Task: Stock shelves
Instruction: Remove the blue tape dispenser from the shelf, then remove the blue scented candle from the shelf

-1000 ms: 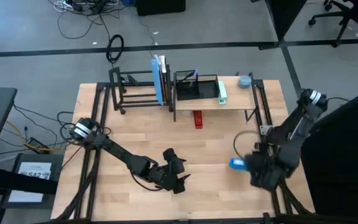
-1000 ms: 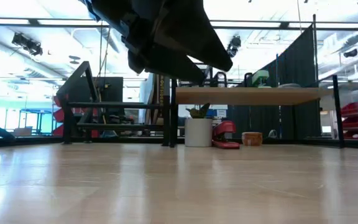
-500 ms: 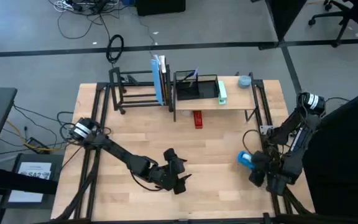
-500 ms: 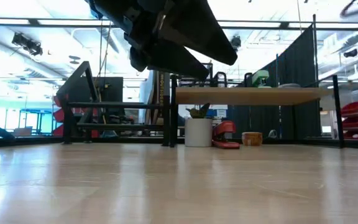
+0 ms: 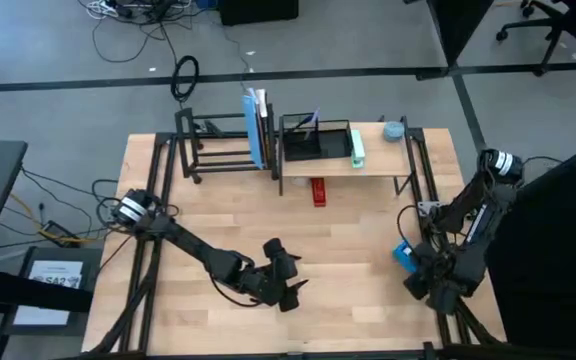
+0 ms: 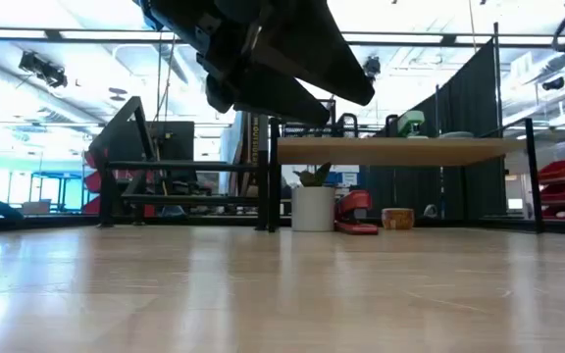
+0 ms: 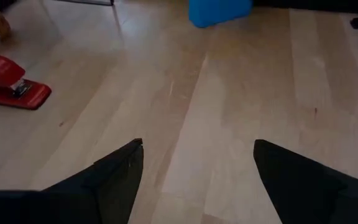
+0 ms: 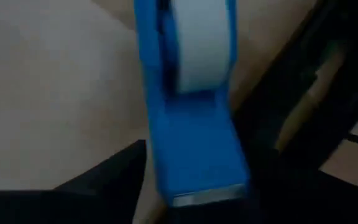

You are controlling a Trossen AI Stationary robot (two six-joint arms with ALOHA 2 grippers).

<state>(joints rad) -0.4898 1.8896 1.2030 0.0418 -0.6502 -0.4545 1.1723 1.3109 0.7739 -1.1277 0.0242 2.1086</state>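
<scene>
Closest to me at the near edge of the table, my left gripper (image 5: 290, 290) hangs well above bare wood, fingers (image 7: 114, 171) spread wide with nothing between them. It's just waiting.

Over on the right side, my right gripper (image 5: 415, 268) is down by the table's edge rail with a blue tape dispenser (image 8: 191, 118) sitting between its fingers. From the wrist view the dispenser fills the gap and looks pinched by its narrow body, so I'd call it clamped, though the finger pads themselves are mostly dark and hard to read. From above only a bit of blue (image 5: 404, 254) peeks out past the wrist.

Handling guess: it's hard plastic, stiff, probably weighted at the base and a bit slick on the sides. The white roll would spin if squeezed, so the flat side walls below the roll are the place to hold, keeping clear of the cutter end.

Farther back, a red stapler (image 5: 318, 190) lies under the wood-top shelf (image 5: 378, 161), which carries a black mesh tray (image 5: 315, 143), a green item (image 5: 357, 147) and a small grey-blue round thing (image 5: 394, 130). The black tube rack (image 5: 220, 145) stands beside it with books (image 5: 257, 128) upright at its end.
</scene>
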